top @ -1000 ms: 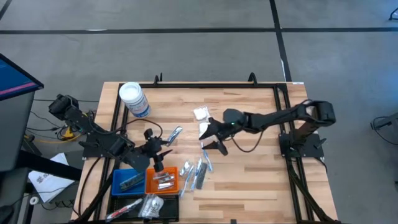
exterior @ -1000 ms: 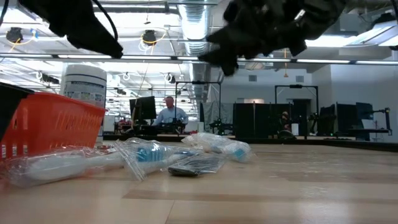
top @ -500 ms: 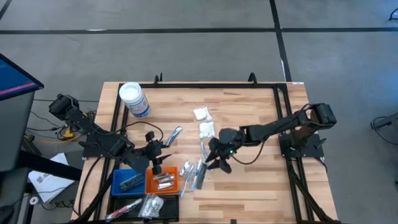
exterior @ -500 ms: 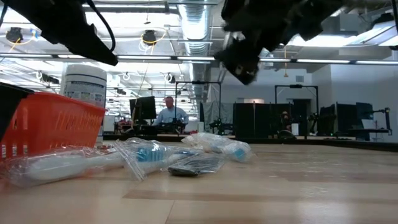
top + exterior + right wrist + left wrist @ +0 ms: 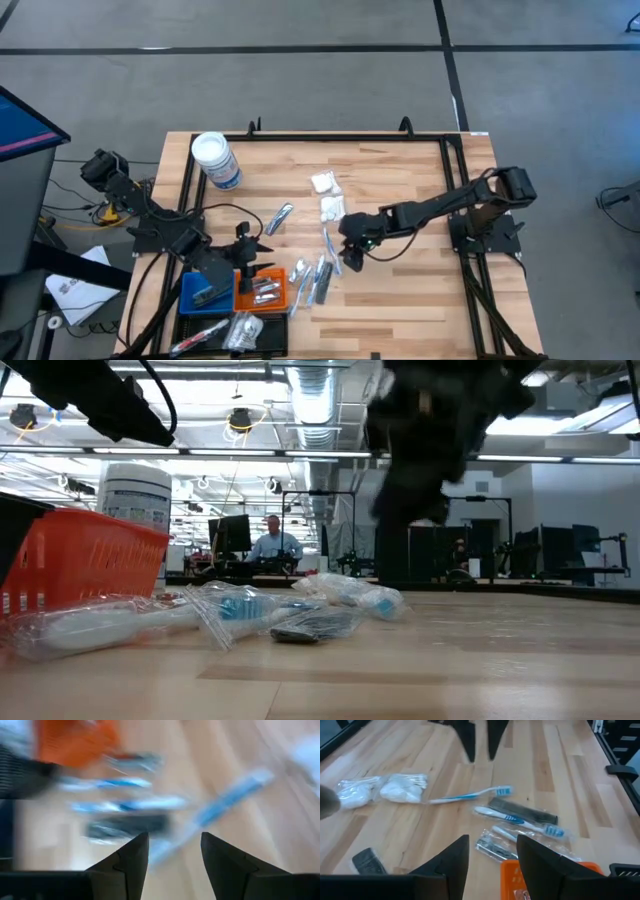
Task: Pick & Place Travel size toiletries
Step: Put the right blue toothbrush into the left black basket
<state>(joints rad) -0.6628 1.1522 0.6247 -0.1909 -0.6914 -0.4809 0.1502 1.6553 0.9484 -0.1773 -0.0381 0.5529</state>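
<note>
The travel size toiletries, slim blue-and-white toothbrushes in clear wrappers (image 5: 322, 272) with a dark comb among them, lie in a loose cluster on the pale wooden worktop (image 5: 400, 190) just beside the orange square tray (image 5: 260, 292), on its side toward the worktop's middle. In the left wrist view one wrapped toothbrush (image 5: 470, 796) lies apart from the rest, and two clear packets of white cotton pieces (image 5: 402, 787) sit well beyond the tray; from above these packets (image 5: 326, 195) show farther from the tray than the cluster. A single silvery-blue wrapped stick (image 5: 280, 215) lies alone between the tray and the large clear jar with a white lid (image 5: 214, 160).

The orange tray holds several silvery wrapped items. The blue square tray (image 5: 205, 291) touching it holds one dark item, and the black tray next to them (image 5: 230, 332) holds clear-wrapped pieces, one with red on it.

The right tool (image 5: 348, 258) hangs over the cluster on the side away from the orange tray, fingers (image 5: 131, 855) apart and grasping nothing. The left tool (image 5: 247, 262) sits above the orange tray's edge, its fingers (image 5: 455, 857) likewise spread and empty.
</note>
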